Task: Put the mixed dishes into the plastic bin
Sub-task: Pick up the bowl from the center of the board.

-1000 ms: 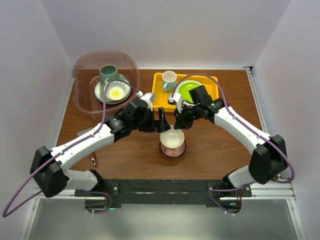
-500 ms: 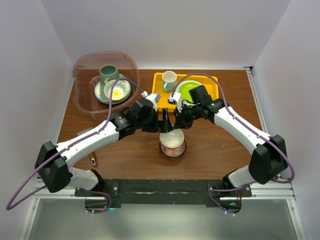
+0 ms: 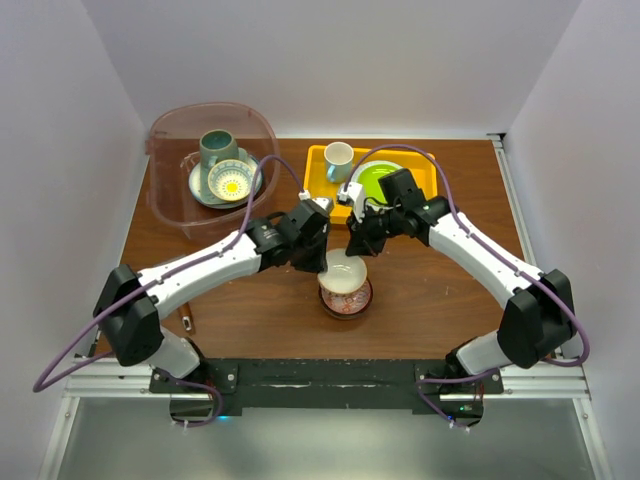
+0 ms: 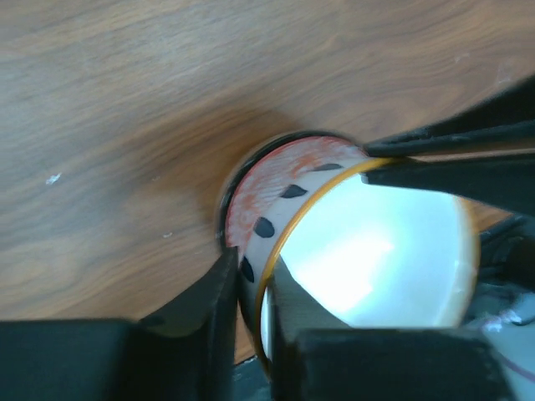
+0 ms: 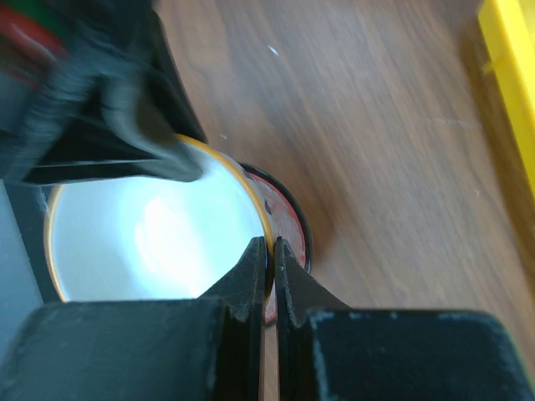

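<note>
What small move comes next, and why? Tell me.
Probably open the right gripper: both grippers pinch the rim of the white bowl, and the bin lies on the left arm's side, so the left gripper could carry it there.

1. Three bowls: a white-lined bowl with an orange rim (image 3: 345, 273), a red-and-black patterned bowl (image 3: 345, 304) beneath it, and a patterned bowl with a yellow centre (image 3: 232, 182).
2. Two plates: a round blue plate (image 3: 199, 187) and a lime-green plate with a grey rim (image 3: 378, 180).
3. One teal ceramic mug (image 3: 217, 148).
4. One small white cup (image 3: 339, 160).
5. One translucent pinkish plastic bin (image 3: 165, 200).
6. One flat yellow rectangular tray (image 3: 318, 160).
7. Two white-and-black robot arms: the left arm (image 3: 200, 270) and the right arm (image 3: 480, 255).
8. One brown wooden table (image 3: 440, 300).
</note>
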Robot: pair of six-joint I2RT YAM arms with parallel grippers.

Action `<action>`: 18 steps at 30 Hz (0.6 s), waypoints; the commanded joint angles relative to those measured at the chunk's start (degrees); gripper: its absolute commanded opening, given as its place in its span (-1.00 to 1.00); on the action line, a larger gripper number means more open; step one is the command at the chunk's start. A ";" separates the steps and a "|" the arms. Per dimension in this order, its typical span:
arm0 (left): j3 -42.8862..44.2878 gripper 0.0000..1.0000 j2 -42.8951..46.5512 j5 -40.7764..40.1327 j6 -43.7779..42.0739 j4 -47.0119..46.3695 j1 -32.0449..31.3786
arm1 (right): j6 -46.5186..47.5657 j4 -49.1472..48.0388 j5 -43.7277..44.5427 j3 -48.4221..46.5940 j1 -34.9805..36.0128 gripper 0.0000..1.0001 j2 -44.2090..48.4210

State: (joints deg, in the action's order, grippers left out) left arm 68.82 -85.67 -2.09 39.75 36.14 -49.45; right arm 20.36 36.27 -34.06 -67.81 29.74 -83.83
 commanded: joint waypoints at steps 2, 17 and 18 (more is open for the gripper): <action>4.31 -1.00 -0.20 -4.50 -1.60 4.11 -0.91 | -1.46 -2.52 -2.76 -2.68 -0.47 -1.00 2.09; 2.55 -1.00 7.62 -9.69 -3.10 -0.19 -0.74 | 2.84 0.55 -12.42 -2.24 -0.38 -0.20 4.47; 2.46 -1.00 8.40 -10.04 -3.36 -0.28 -0.65 | 3.02 0.64 -12.87 -2.24 -0.47 -0.11 4.64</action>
State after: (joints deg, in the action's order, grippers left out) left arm 70.50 -81.89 -8.25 37.32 40.25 -50.70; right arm 21.34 34.89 -41.82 -68.58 29.52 -81.06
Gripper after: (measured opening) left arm 0.098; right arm 0.363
